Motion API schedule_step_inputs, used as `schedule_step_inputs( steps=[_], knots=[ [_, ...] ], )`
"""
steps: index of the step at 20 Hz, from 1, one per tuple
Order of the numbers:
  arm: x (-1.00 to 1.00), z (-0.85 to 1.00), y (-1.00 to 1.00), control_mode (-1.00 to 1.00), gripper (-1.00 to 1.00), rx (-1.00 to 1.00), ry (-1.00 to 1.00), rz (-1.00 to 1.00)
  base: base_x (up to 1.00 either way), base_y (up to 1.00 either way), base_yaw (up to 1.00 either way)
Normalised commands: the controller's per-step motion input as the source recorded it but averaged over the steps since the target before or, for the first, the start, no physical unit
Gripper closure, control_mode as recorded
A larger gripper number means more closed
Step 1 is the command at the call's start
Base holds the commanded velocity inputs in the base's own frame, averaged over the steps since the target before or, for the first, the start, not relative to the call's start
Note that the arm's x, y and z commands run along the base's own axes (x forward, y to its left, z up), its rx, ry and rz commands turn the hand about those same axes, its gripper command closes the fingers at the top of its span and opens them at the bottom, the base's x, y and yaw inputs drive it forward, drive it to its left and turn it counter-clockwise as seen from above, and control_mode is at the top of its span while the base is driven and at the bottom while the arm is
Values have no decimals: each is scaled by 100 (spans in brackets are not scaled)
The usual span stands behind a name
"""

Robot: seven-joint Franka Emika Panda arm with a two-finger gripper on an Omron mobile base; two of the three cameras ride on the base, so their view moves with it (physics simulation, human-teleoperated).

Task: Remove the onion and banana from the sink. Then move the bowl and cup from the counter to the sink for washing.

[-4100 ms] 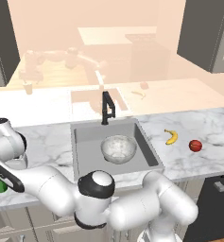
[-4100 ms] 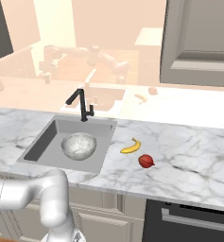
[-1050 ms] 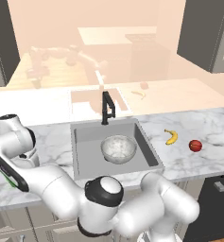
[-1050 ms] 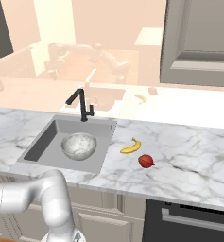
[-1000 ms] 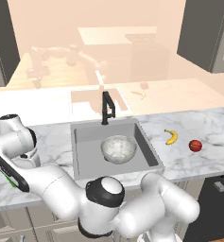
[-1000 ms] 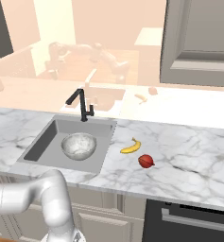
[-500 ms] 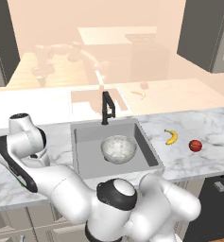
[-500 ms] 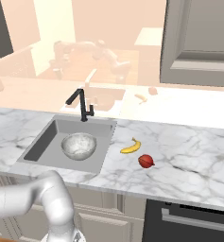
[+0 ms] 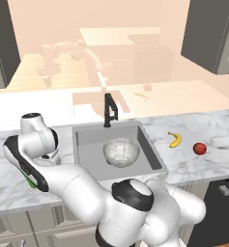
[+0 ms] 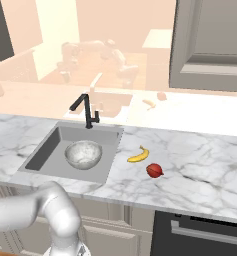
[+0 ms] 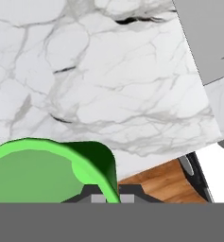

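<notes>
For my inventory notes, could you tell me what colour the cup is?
Bright green; the cup shows best in the hand view.

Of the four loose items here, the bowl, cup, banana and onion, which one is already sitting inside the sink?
The grey speckled bowl lies in the sink. The banana and onion rest on the counter.

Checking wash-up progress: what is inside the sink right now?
The sink holds the bowl, upright near the middle. The bowl looks empty. The drain beneath it is covered.
</notes>
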Motion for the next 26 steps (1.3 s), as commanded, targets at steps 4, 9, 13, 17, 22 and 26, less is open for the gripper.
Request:
schedule_step_inputs(
  steps=[4,9,13,17,22,26],
  knots=[
    [0,5,-31,-100,100,0,0,0,0,0,0],
    [0,0,-30,-100,100,-1,-6,-5,0,0,0],
    [0,1,-32,-100,100,0,-13,-6,0,0,0],
    [0,0,-31,-100,100,0,-14,-11,0,0,0],
    [0,3,-33,-100,100,1,-4,-7,0,0,0],
    [0,6,-35,-100,100,3,0,-4,0,0,0]
  ],
)
